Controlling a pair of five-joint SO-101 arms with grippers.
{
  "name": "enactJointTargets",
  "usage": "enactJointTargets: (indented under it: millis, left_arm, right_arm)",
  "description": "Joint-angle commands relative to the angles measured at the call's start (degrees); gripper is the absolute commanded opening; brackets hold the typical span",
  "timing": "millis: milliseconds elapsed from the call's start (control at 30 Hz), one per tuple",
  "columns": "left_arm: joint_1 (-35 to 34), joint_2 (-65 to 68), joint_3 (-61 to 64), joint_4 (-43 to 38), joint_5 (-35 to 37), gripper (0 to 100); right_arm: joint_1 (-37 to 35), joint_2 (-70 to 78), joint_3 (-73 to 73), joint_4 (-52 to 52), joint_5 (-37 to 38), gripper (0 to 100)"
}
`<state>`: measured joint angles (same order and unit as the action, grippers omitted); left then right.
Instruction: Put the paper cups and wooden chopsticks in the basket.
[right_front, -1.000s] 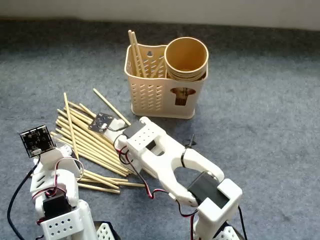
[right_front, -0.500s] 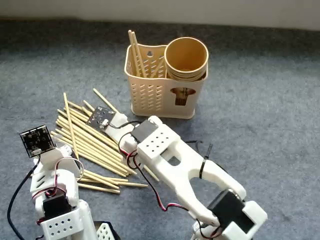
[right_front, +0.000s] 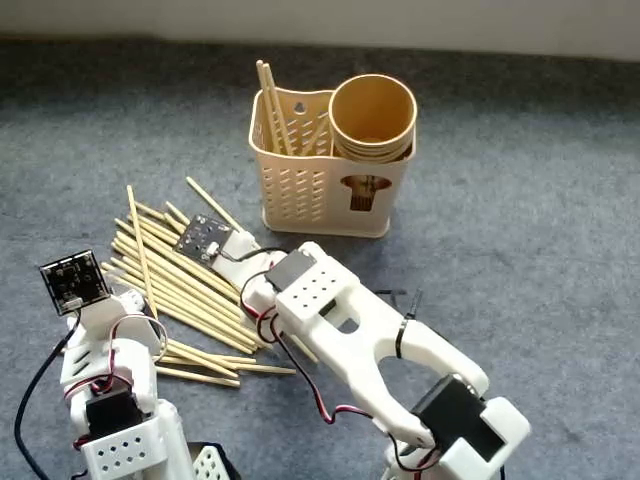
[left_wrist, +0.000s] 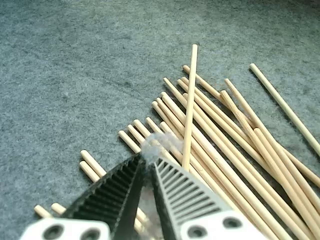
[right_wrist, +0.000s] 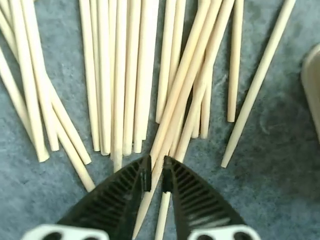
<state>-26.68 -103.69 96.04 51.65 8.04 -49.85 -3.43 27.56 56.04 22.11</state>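
Several loose wooden chopsticks (right_front: 170, 285) lie in a pile on the grey carpet, left of the cream basket (right_front: 300, 185). The basket holds a stack of paper cups (right_front: 372, 115) and a few upright chopsticks (right_front: 270, 100). My right arm (right_front: 330, 310) stretches over the pile. In its wrist view the right gripper (right_wrist: 156, 175) is low over the chopsticks (right_wrist: 125, 75), its fingers slightly open, with one chopstick (right_wrist: 182, 90) running between them. My left gripper (left_wrist: 150, 159) is shut on nothing, with a bit of fluff at its tips, above the near end of the chopsticks (left_wrist: 220, 135).
The left arm (right_front: 105, 350) stands at the near left edge, beside the pile. Open carpet (right_front: 520, 220) lies to the right of the basket and beyond it. A pale wall edge runs along the far side.
My right arm has stretched out and swung its elbow to the right, and its wrist shifted a little to the right and nearer. The left arm, basket and cups have not moved.
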Motion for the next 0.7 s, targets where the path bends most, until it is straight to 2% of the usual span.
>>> enactJointTargets:
  millis: [0, 167, 667]
  left_arm:
    - [-0.6, -0.4, 1.2, 0.2, 0.1, 1]
    - [-0.6, -0.4, 1.2, 0.2, 0.1, 1]
    - [-0.6, -0.3, 1.2, 0.2, 0.1, 1]
  right_arm:
    - [2.5, 0.7, -0.2, -1.5, 0.4, 10.2]
    - [4.8, 2.4, -0.3, -5.1, 0.4, 10.2]
    - [3.6, 6.6, 0.0, -6.4, 0.7, 10.3]
